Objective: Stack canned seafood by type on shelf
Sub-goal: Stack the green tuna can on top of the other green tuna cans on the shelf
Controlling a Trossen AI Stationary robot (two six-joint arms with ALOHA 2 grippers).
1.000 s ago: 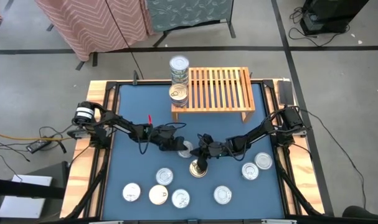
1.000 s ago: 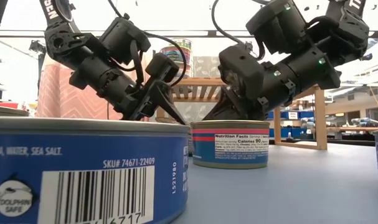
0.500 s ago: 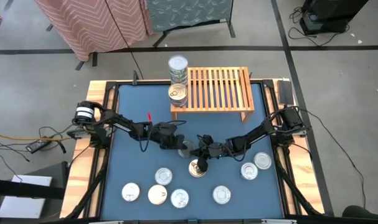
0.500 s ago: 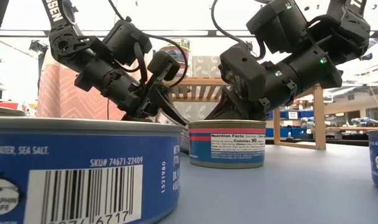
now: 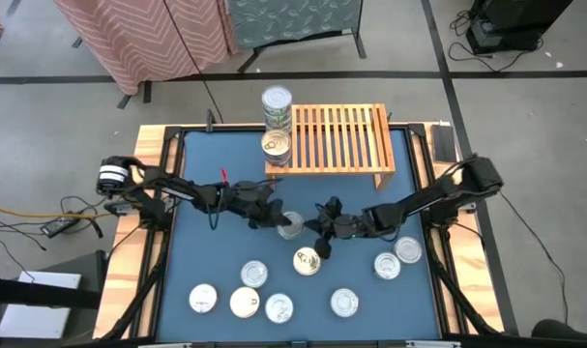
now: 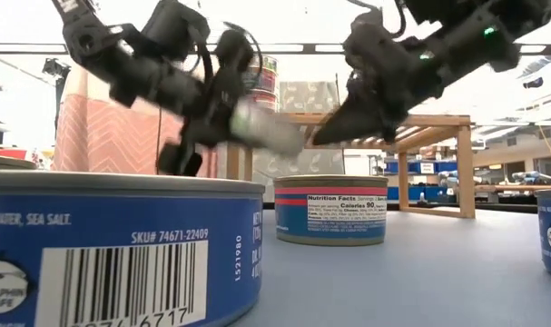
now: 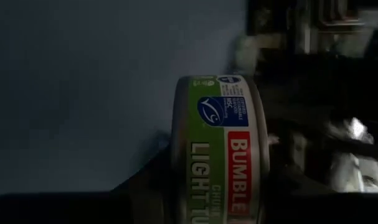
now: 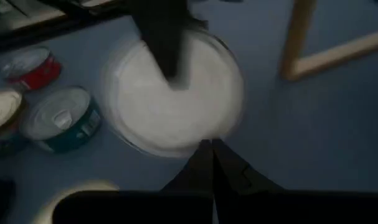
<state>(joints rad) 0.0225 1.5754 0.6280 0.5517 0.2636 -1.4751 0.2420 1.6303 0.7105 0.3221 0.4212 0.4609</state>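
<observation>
Seen from above, the left gripper [image 5: 285,223] sits mid-table clamped on a silver-topped can [image 5: 290,225], and the low view adds what the overhead cannot: that can [image 6: 266,127] is lifted off the blue table [image 5: 201,256] and tilted, blurred as it hangs in the fingers. The left wrist view gives the held can's side [image 7: 220,149], a green and red label reading "BUMBLE" and "LIGHT TU", with a small blue seal above it. The right gripper [image 5: 320,235] is just beside it toward the right, its fingers pressed together and holding nothing; its own wrist view shows the shut fingertips [image 8: 210,165] pointing at the pale round face of the lifted can [image 8: 176,93], with more tins off to one side, one red-labelled [image 8: 30,67] and one teal [image 8: 61,118]. The gold-topped can [image 5: 307,261] stands on the table near the right gripper; in the low view its label [image 6: 331,209] shows a red and blue band and a "Nutrition Facts" panel with "Calories 90". The nearest tin in the low view [image 6: 121,250] is blue and reads "WATER, SEA SALT", "SKU# 74671-22409" and "DOLPHIN SAFE" beside a barcode. The overhead shows the shelf [image 5: 337,140] at the table's far edge, with a stack of cans [image 5: 278,106] at its left end, another can [image 5: 277,147] in front of that, and the remaining tins [image 5: 264,300] scattered along the near side.
</observation>
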